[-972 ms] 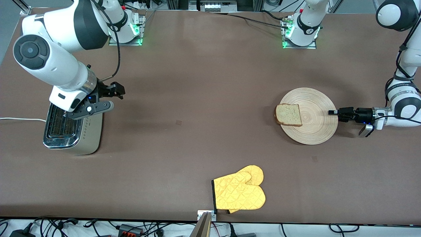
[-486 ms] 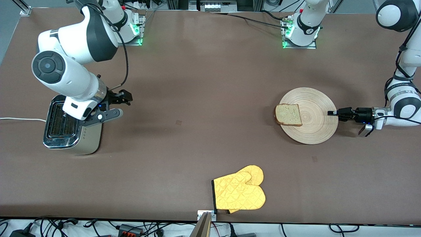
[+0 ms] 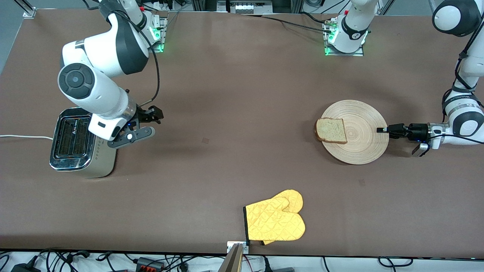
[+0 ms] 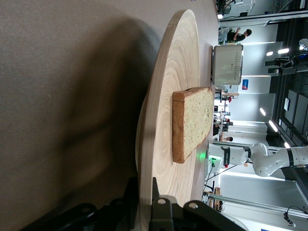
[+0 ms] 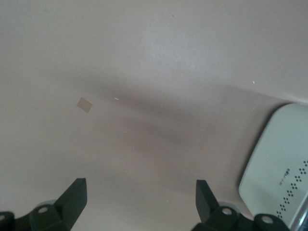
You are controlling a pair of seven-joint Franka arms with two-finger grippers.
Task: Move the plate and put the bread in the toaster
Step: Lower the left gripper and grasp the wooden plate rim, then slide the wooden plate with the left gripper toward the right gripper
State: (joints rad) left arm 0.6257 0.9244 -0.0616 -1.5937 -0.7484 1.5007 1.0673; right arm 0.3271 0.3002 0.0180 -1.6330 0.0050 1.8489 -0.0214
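Note:
The light-wood plate (image 3: 359,145) lies toward the left arm's end of the table. The bread (image 3: 331,131) lies on it, at the rim toward the right arm's end. My left gripper (image 3: 380,129) is shut on the plate's rim at the edge away from the bread. In the left wrist view the rim (image 4: 163,120) sits between the jaws of the left gripper (image 4: 143,185), with the bread (image 4: 192,122) and the toaster (image 4: 227,64) past it. The toaster (image 3: 73,145) stands at the right arm's end. My right gripper (image 3: 155,115) is open and empty over bare table beside the toaster (image 5: 279,178).
A yellow oven mitt (image 3: 275,221) lies near the table's front edge, in the middle. A small tape square (image 3: 205,140) marks the table between toaster and plate. The toaster's white cord (image 3: 22,136) runs off the table's end.
My right arm has moved off from over the toaster toward the table's middle, so both slots now show. My left gripper stays on the plate's rim.

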